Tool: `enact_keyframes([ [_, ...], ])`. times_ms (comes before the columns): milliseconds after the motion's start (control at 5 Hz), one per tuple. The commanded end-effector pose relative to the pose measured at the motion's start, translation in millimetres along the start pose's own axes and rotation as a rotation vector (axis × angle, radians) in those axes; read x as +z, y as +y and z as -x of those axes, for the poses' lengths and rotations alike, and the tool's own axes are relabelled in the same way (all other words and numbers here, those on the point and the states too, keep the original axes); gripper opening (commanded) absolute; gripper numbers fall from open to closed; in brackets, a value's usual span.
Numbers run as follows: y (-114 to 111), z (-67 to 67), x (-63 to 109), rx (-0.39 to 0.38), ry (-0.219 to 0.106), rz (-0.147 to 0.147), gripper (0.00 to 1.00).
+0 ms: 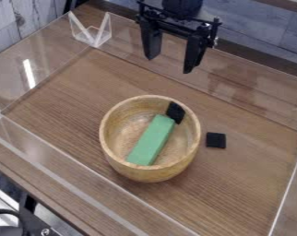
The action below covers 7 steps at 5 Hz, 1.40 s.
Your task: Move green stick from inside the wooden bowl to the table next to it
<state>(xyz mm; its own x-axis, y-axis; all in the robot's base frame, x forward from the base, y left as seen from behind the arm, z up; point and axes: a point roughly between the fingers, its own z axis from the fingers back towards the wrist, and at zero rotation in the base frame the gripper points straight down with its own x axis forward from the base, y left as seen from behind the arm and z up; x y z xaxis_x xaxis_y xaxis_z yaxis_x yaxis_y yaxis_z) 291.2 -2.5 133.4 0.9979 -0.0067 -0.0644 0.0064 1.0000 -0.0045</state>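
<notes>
A round light-tan wooden bowl (118,149) sits on the brown wood-grain table (77,92), near the middle of the camera view. A bright green stick (152,140) lies flat inside it, slanted from the bowl's near side up toward its far right rim. A small black square (174,112) leans on that far right rim, touching the stick's upper end. My gripper (172,53) hangs well above and behind the bowl, pointing down, its two black fingers (151,42) spread apart with nothing between them.
A second small black square (215,140) lies on the table just right of the bowl. Clear acrylic walls (28,69) edge the tabletop on all sides. A clear angled stand (89,30) sits at the back left.
</notes>
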Motion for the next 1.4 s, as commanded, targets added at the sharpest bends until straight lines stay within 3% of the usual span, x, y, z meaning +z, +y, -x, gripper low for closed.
enact_keyframes([
  [0,0,15.5,-30.1,-0.017,0.096,-0.003,1.00],
  [200,-2,35.0,-55.9,-0.080,0.162,0.008,1.00],
  [400,-3,42.2,-69.6,-0.133,0.154,0.005,1.00],
  [600,-3,42.1,-75.3,-0.142,0.126,-0.005,1.00],
  [1200,-3,40.2,-79.8,-0.139,0.073,-0.013,1.00],
])
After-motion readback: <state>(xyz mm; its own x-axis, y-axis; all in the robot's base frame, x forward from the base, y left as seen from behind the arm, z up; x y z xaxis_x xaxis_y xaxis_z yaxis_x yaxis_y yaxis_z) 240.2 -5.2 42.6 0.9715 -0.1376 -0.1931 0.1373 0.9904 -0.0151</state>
